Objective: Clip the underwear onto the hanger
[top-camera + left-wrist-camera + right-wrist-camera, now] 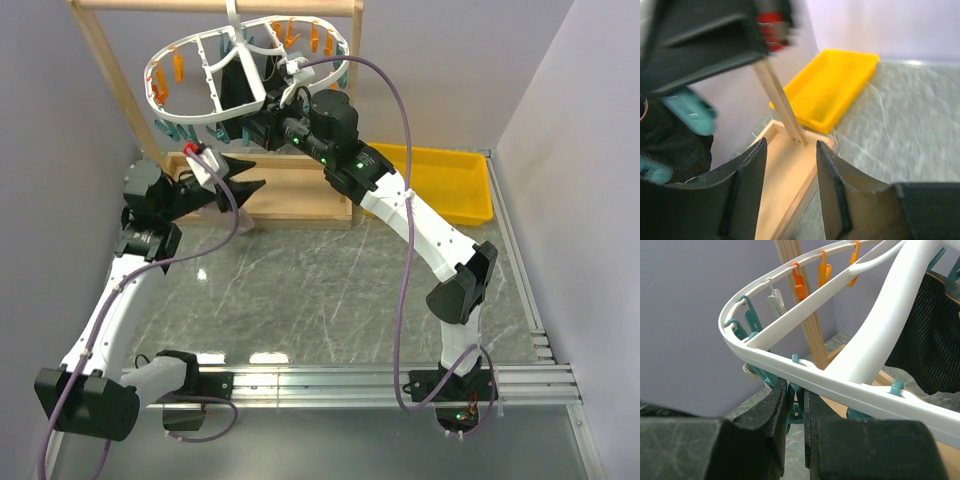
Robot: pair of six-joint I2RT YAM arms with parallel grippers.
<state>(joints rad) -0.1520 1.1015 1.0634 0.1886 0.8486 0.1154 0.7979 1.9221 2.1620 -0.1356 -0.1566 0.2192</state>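
The white oval hanger (pixel 205 60) hangs from the wooden frame, with orange and teal clothespins around its rim. It also fills the right wrist view (pixel 840 385). My right gripper (pixel 268 128) is raised under the ring's near rim, and its jaws (pixel 796 392) are shut on a teal clothespin (pixel 801 407). My left gripper (pixel 250 172) is open and empty beside the frame's base, over the wood in its own view (pixel 790 147). A pale mauve patch (pixel 243 222) below it may be the underwear; I cannot tell. A black garment (pixel 238 82) hangs on the hanger.
The wooden frame rack (pixel 295 200) stands at the back, with its base (pixel 785 175) under my left fingers. A yellow tray (pixel 450 180) sits at the back right and shows in the left wrist view (pixel 830 85). Walls close in on the left, back and right.
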